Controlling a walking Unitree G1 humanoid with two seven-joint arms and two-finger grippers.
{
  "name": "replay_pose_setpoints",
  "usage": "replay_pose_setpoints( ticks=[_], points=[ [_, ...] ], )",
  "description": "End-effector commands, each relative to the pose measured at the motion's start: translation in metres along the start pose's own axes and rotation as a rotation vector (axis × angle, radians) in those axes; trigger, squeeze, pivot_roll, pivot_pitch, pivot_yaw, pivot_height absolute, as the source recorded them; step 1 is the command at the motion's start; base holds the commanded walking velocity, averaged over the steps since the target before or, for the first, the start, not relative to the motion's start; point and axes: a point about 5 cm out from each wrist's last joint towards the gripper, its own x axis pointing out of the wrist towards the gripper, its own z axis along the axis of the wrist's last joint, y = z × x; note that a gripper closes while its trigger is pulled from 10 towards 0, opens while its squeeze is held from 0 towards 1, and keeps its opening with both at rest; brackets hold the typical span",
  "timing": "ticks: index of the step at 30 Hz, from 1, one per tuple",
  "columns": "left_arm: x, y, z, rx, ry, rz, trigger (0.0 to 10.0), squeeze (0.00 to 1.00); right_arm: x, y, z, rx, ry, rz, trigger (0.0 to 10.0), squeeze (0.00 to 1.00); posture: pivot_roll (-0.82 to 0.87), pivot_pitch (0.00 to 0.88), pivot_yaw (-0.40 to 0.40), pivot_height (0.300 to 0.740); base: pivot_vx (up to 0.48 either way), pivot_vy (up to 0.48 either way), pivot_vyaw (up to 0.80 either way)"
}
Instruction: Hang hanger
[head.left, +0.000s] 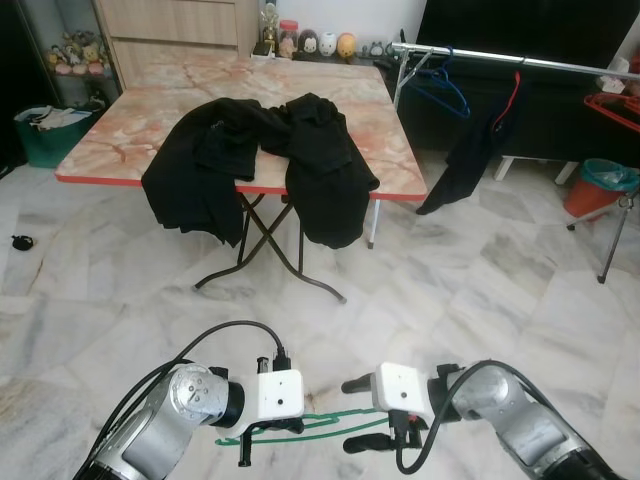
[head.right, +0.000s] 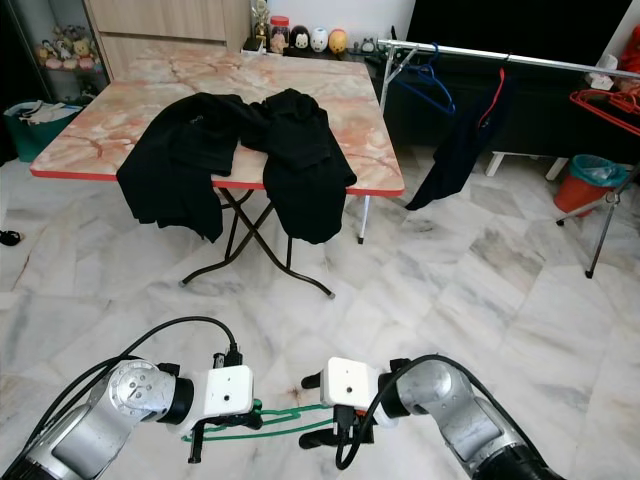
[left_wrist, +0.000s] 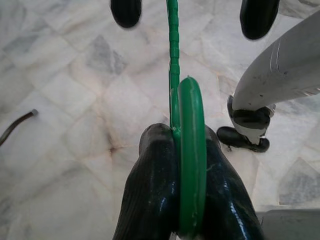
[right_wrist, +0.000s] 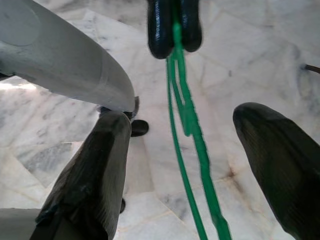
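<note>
A thin green hanger (head.left: 310, 424) hangs high over the marble floor between my two grippers. My left gripper (head.left: 262, 432) is shut on one end of it; in the left wrist view the black fingers (left_wrist: 155, 190) clamp the green wire (left_wrist: 191, 165). My right gripper (head.left: 360, 413) is open, and the hanger (right_wrist: 192, 130) passes through the gap between its fingers (right_wrist: 95, 170) without touching them. The clothes rail (head.left: 500, 57) stands far off at the back right. It carries a blue hanger (head.left: 440, 88) and a dark garment (head.left: 468, 150).
A folding table (head.left: 120, 120) with black clothes (head.left: 260, 150) draped over its front edge stands ahead, its crossed legs reaching onto the floor. An orange bin (head.left: 590, 190) and a second rack leg are at the right, a teal bin (head.left: 45, 135) at the left.
</note>
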Motion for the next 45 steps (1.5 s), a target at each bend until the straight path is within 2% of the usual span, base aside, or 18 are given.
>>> replay_pose_setpoints(
  ticks=[1, 3, 4, 5, 6, 7, 8, 9, 12, 13, 14, 15, 16, 45],
  points=[
    [0.001, 0.002, 0.009, 0.030, -0.015, -0.004, 10.0, 0.00, 0.000, -0.002, 0.002, -0.014, -0.002, 0.014, 8.2, 0.00, 0.14, 0.000, -0.090, 0.740, 0.000, 0.000, 0.00],
    [0.002, 0.001, 0.010, 0.029, -0.021, -0.007, 10.0, 0.00, 0.000, 0.000, 0.001, -0.009, 0.002, 0.036, 0.7, 0.00, 0.14, 0.000, -0.092, 0.740, 0.000, 0.000, 0.00],
    [0.002, 0.001, 0.010, 0.029, -0.022, -0.007, 10.0, 0.00, 0.000, 0.000, 0.000, -0.009, 0.009, 0.039, 1.2, 0.00, 0.14, 0.000, -0.092, 0.740, 0.000, 0.000, 0.00],
    [0.002, 0.001, 0.011, 0.030, -0.023, -0.007, 10.0, 0.00, 0.000, 0.001, 0.000, -0.009, 0.013, 0.040, 1.2, 0.00, 0.14, 0.000, -0.092, 0.740, 0.000, 0.000, 0.00],
    [0.002, 0.001, 0.011, 0.030, -0.024, -0.007, 10.0, 0.00, -0.001, 0.001, -0.001, -0.011, 0.020, 0.039, 2.9, 0.00, 0.14, 0.000, -0.093, 0.740, 0.000, 0.000, 0.00],
    [0.002, 0.001, 0.012, 0.034, -0.026, -0.009, 10.0, 0.00, -0.001, 0.000, -0.002, -0.012, 0.026, 0.038, 4.1, 0.00, 0.14, 0.000, -0.094, 0.740, 0.000, 0.000, 0.00],
    [0.002, 0.001, 0.013, 0.036, -0.027, -0.010, 10.0, 0.00, -0.001, 0.000, -0.003, -0.013, 0.029, 0.038, 4.1, 0.00, 0.14, 0.000, -0.094, 0.740, 0.000, 0.000, 0.00],
    [0.002, 0.001, 0.014, 0.037, -0.029, -0.012, 10.0, 0.00, -0.001, 0.000, -0.004, -0.015, 0.037, 0.034, 10.0, 0.00, 0.14, 0.000, -0.093, 0.740, 0.000, 0.000, 0.00],
    [0.002, 0.001, 0.014, 0.037, -0.028, -0.012, 10.0, 0.00, -0.001, 0.001, -0.007, -0.022, 0.053, 0.053, 10.0, 0.00, 0.14, 0.000, -0.092, 0.740, 0.000, 0.000, 0.00],
    [0.002, 0.001, 0.013, 0.040, -0.025, -0.012, 10.0, 0.00, -0.001, 0.001, -0.007, -0.023, 0.055, 0.053, 3.9, 0.00, 0.14, 0.000, -0.093, 0.740, 0.000, 0.000, 0.00],
    [0.002, 0.001, 0.013, 0.041, -0.022, -0.013, 10.0, 0.00, -0.001, 0.000, -0.007, -0.020, 0.056, 0.048, 1.2, 0.00, 0.14, 0.000, -0.093, 0.740, 0.000, 0.000, 0.00],
    [0.002, 0.001, 0.013, 0.042, -0.021, -0.013, 10.0, 0.00, -0.001, 0.000, -0.007, -0.018, 0.057, 0.043, 1.2, 0.00, 0.14, 0.000, -0.093, 0.740, 0.000, 0.000, 0.00],
    [0.002, 0.001, 0.013, 0.042, -0.021, -0.013, 10.0, 0.00, -0.001, 0.000, -0.008, -0.016, 0.058, 0.039, 0.0, 0.00, 0.14, 0.000, -0.093, 0.740, 0.000, 0.000, 0.00],
    [0.002, 0.000, 0.016, 0.046, -0.034, -0.019, 10.0, 0.00, 0.003, -0.001, -0.016, -0.013, 0.086, 0.022, 0.0, 0.00, 0.15, 0.000, -0.093, 0.740, 0.000, 0.000, 0.00]
  ],
)
